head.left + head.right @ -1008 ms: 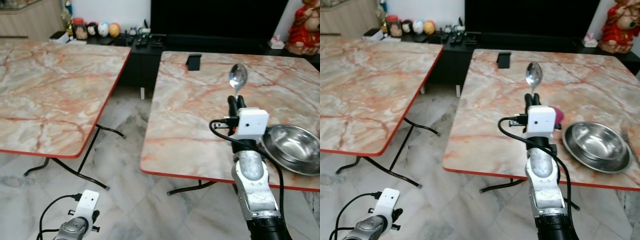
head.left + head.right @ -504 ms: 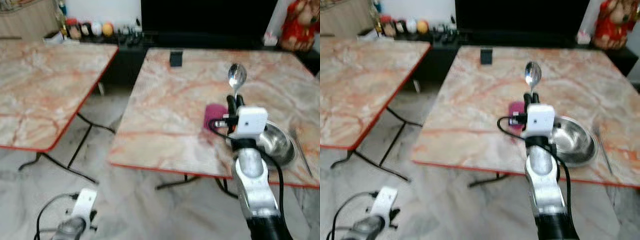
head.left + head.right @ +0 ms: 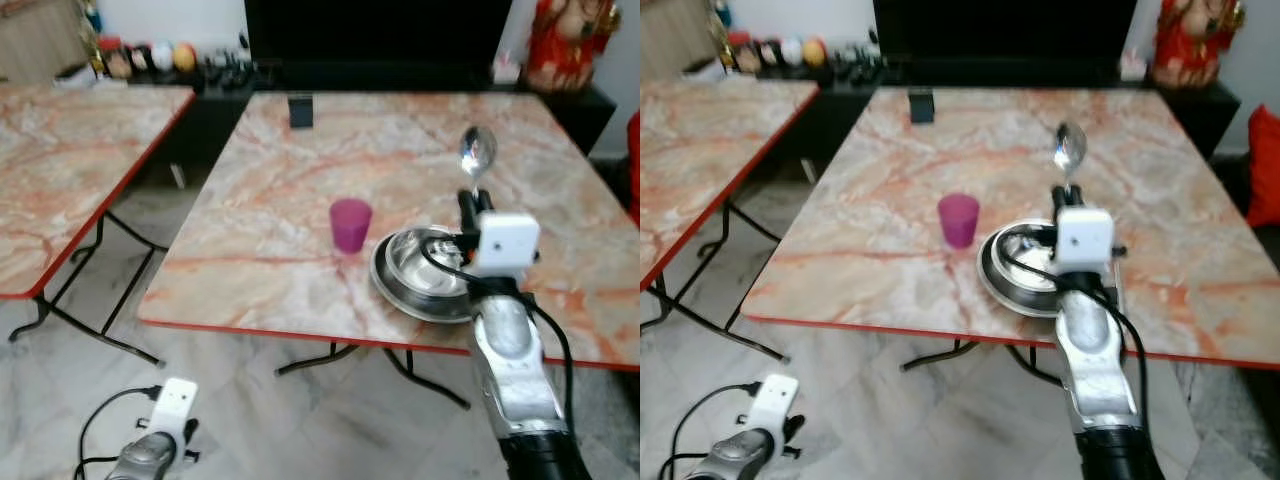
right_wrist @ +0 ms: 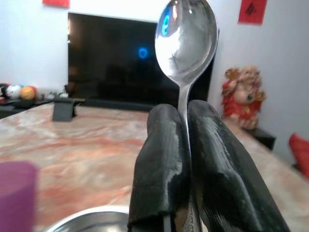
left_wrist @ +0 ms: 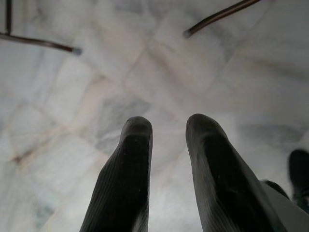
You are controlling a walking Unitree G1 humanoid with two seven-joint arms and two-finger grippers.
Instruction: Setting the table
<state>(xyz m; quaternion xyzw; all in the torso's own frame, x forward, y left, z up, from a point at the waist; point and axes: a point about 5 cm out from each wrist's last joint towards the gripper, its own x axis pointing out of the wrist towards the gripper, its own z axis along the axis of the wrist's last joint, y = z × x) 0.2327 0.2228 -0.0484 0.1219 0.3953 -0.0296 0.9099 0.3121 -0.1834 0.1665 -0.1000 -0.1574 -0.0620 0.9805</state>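
A robot's right gripper [image 3: 473, 204] holds a spoon [image 3: 476, 155] upright above the steel bowl [image 3: 425, 272], its jaws closed tight on the handle with the spoon's head standing clear above them. The bowl sits near the front edge of the marble-topped bench [image 3: 300, 180], with a purple cup [image 3: 350, 224] just beside it on the robot's left. The table setting looks partly done: bowl and cup are in place, and the spoon has yet to be laid down, probably beside the bowl. The left gripper [image 5: 166, 145] hangs idle over the tiled floor [image 5: 159, 63] below the bowl's bench, jaws a narrow gap apart and empty. The bowl's near right rim is hidden behind the right arm, and the head views are softly blurred, so any thin cutlery lying right of the bowl cannot be confirmed.
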